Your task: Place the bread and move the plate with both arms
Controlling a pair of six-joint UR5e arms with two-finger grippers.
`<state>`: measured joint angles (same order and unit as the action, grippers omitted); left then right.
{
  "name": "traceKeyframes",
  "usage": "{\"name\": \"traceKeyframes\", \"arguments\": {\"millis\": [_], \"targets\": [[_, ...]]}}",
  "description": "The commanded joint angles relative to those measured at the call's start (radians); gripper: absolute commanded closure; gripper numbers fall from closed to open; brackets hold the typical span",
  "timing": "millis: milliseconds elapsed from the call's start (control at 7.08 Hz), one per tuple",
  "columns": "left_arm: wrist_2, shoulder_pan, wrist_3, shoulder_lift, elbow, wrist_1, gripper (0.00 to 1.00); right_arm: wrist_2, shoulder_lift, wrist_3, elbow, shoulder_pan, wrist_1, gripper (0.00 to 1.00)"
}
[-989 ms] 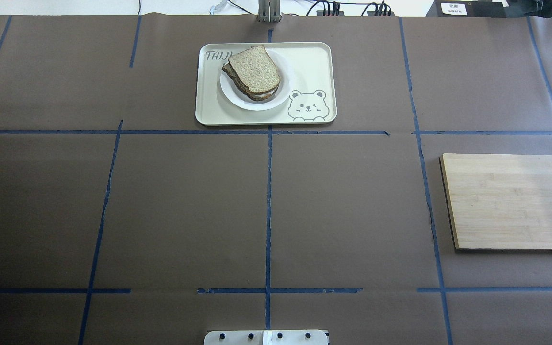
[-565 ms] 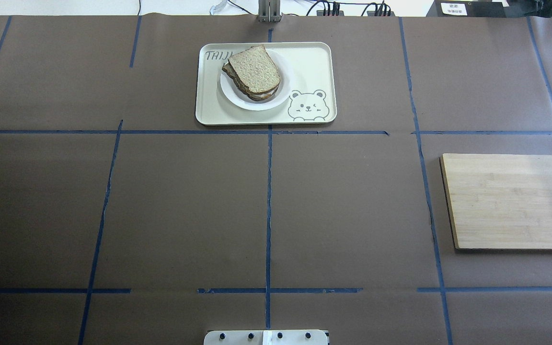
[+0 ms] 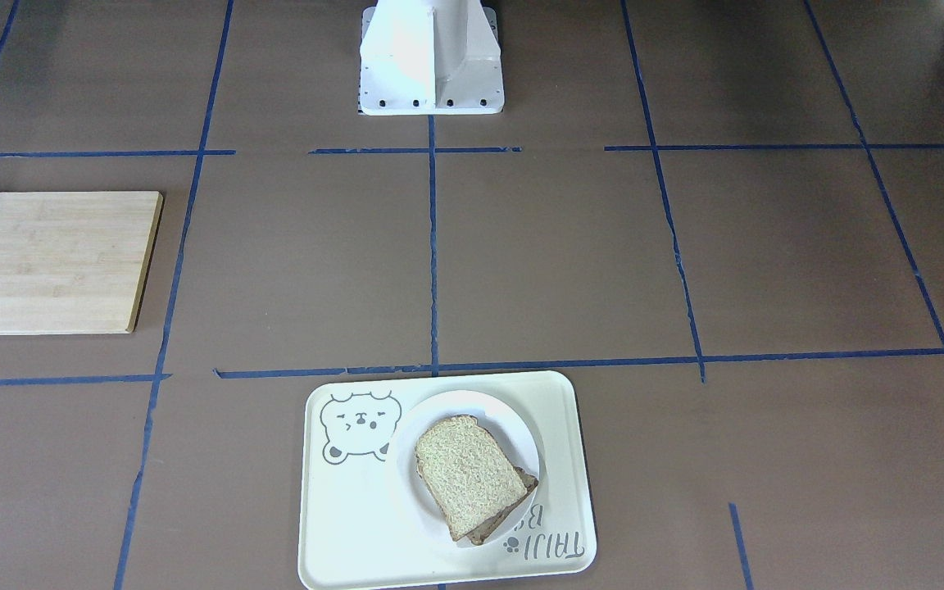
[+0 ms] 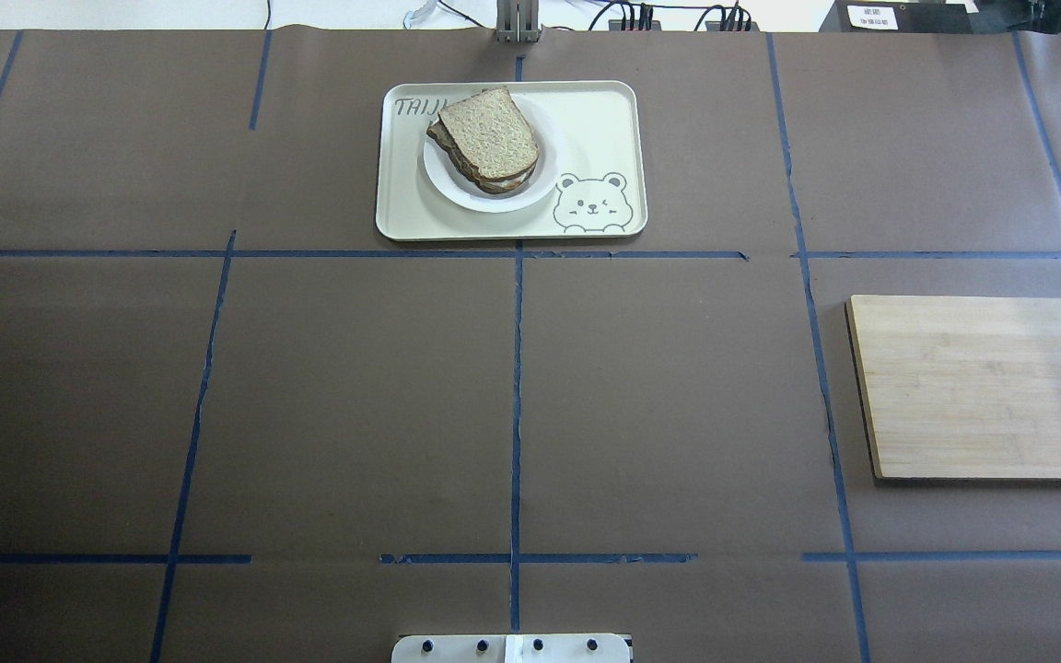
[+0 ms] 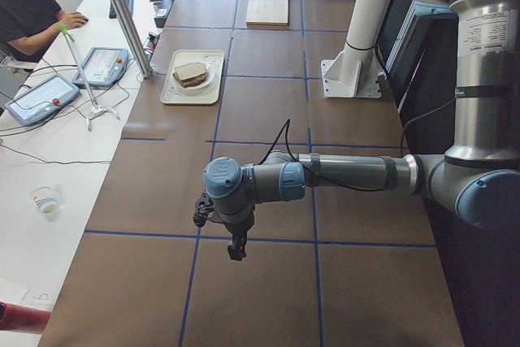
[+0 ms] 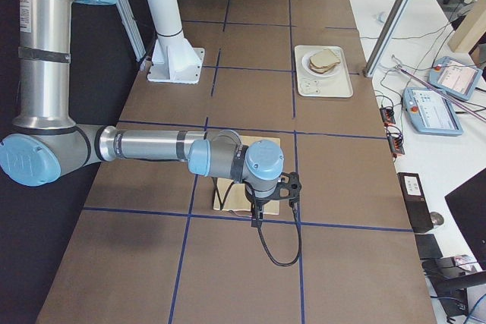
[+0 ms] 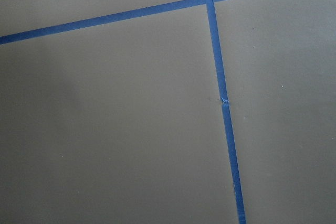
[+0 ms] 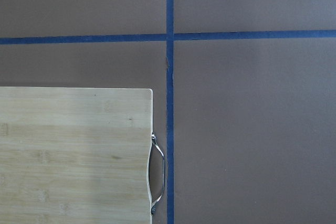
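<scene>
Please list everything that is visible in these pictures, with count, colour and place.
bread: one, pale brown, topmost on the plate
darker slice: one, brown, under the bread
plate: one, white, on the tray
tray: one, cream, table's far middle
cutting board: one, light wood, table's right side
table: one, brown, blue tape lines
pedestal: one, white, robot's table edge
person: one, dark shirt, side desk
left arm: one, grey-blue, over bare table; left gripper black
right arm: one, grey-blue; right gripper black, over cutting board's edge
</scene>
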<state>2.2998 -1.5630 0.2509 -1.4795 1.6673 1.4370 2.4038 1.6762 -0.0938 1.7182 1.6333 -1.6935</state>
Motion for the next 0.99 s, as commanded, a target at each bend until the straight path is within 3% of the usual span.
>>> {"name": "traceKeyframes", "arguments": {"millis": [0, 565, 847], "targets": [[0.105, 0.0, -0.007, 0.019, 0.0, 0.003, 0.0, 0.0, 0.0, 0.0, 0.012, 0.0, 0.0, 0.0], [0.122, 0.0, -0.067, 0.002, 0.0, 0.003, 0.0, 0.001, -0.001, 0.0, 0.012, 0.0, 0.0, 0.0], [0.057, -0.002, -0.068, 0.004, 0.0, 0.022, 0.0, 0.0, -0.001, 0.0, 0.009, 0.0, 0.0, 0.0]]}}
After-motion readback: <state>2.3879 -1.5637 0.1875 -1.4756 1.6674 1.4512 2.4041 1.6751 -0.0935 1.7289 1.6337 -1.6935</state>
